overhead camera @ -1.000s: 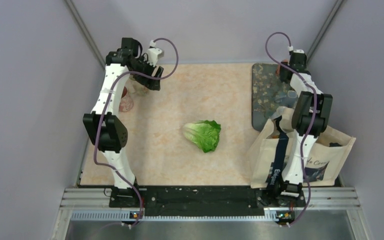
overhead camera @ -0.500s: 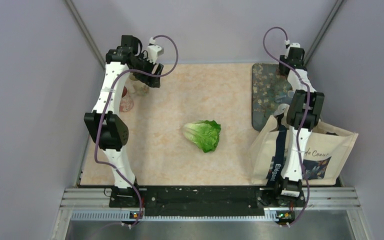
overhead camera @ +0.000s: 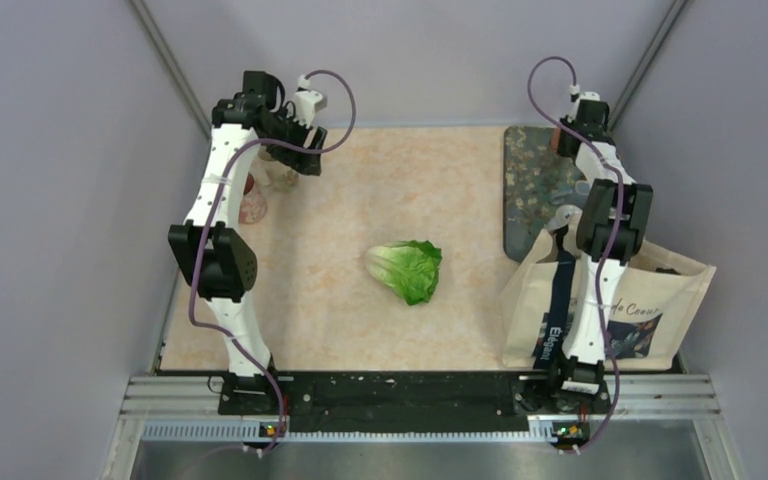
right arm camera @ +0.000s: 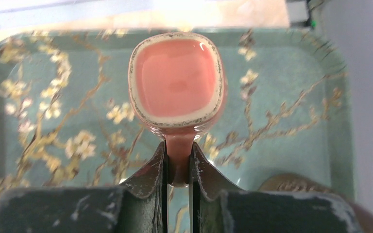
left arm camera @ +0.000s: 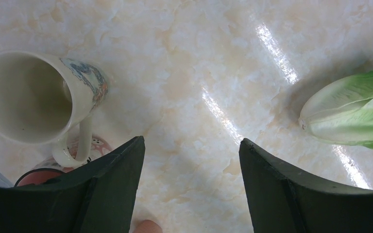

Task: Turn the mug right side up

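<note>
Gripping the handle of the pink mug (right arm camera: 176, 77), the right hand (right arm camera: 178, 148) had its two fingers drawn narrow, pinched on either side of the handle with only that thin strip between them. The pink mug stood on the blossom-patterned tray (right arm camera: 281, 97) at the far right corner of the bench (overhead camera: 410, 180). A flat pink face ringed in cream was turned toward the wrist camera; whether that face was the base or the mouth could not be told with certainty. Seen from above, the right arm covered most of the mug.

The left hand (left arm camera: 190, 143) hung above the far left part of the bench with its fingers spread wide and nothing between them. Near the finger at the left of the wrist view, a cream mug (left arm camera: 24, 97) with a painted band showed its open mouth to the camera. It stood upright, with its handle pointing toward the hand, beside a pink speckled item (left arm camera: 98, 144) whose kind could not be made out. A head of lettuce (left arm camera: 354, 116) lay mid-bench, well apart from both mugs. A printed tote bag (overhead camera: 650, 310) stood at the near right, just nearer than the tray and partly behind the right arm.
</note>
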Tool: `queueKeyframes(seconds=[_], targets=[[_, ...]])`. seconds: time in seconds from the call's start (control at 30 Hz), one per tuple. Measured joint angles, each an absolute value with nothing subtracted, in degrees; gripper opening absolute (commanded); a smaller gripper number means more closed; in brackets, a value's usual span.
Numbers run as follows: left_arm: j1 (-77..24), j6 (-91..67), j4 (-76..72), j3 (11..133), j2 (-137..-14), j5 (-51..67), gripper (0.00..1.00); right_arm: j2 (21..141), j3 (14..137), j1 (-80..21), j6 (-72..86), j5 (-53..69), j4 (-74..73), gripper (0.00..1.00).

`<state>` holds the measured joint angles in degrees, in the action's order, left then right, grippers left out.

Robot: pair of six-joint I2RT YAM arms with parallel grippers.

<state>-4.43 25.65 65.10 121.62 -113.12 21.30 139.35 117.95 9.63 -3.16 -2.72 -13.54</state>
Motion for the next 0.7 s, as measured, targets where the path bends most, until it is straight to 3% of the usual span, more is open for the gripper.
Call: queueKeyframes(seconds=[0.1, 0.2, 0.23, 0.7], targets=[[-4.43, 24.91, 64.75, 121.01, -113.12, 21.45, 0.79, 134.45, 110.65, 8.95, -1.83, -0.71, -12.36, 0.00], [-4.43, 23.59, 64.51, 120.64, -113.12, 21.93, 0.98, 129.36, 104.66, 8.10, 0.27, 0.49, -11.31, 0.00], [-4.43, 22.92, 64.25, 120.62, -113.12, 22.35, 0.99, 127.35, 102.67, 7.53, 1.04, 0.84, -10.70, 0.00], [-6.11, 7.42, 57.49, 120.64, -112.42, 38.85, 0.93, 100.79, 89.47, -8.21, 15.33, 11.38, 4.71, 0.00]])
